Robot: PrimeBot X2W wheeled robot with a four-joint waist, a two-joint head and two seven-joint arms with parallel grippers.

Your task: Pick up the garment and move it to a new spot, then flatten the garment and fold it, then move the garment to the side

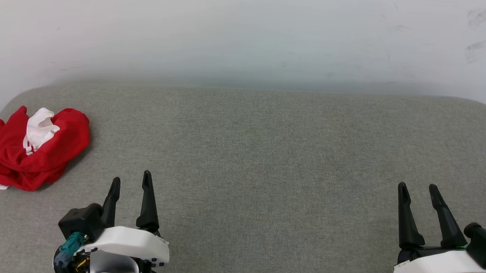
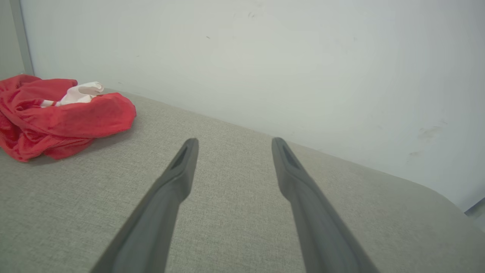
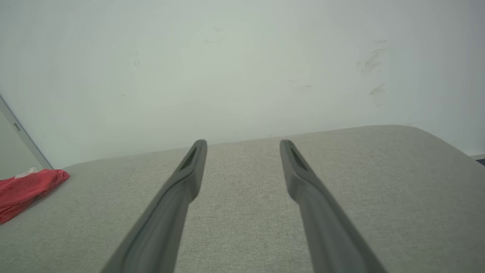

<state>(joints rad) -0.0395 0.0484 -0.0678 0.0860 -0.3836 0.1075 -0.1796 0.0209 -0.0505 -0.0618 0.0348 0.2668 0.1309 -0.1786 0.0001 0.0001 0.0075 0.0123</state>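
Right, we have both arms raised at the near edge of the grey fabric bench (image 1: 267, 154). Our left claw (image 1: 131, 177) holds its two dark fingers spread wide, gripping nothing, and our right claw (image 1: 418, 187) stands just as wide and just as empty. The garment (image 1: 33, 148) lies crumpled in a red heap at the bench's far left edge, white fabric with striped trim poking out on top. It sits ahead and to the left of our left claw, apart from it. A pale wall (image 1: 247, 38) rises behind the bench.
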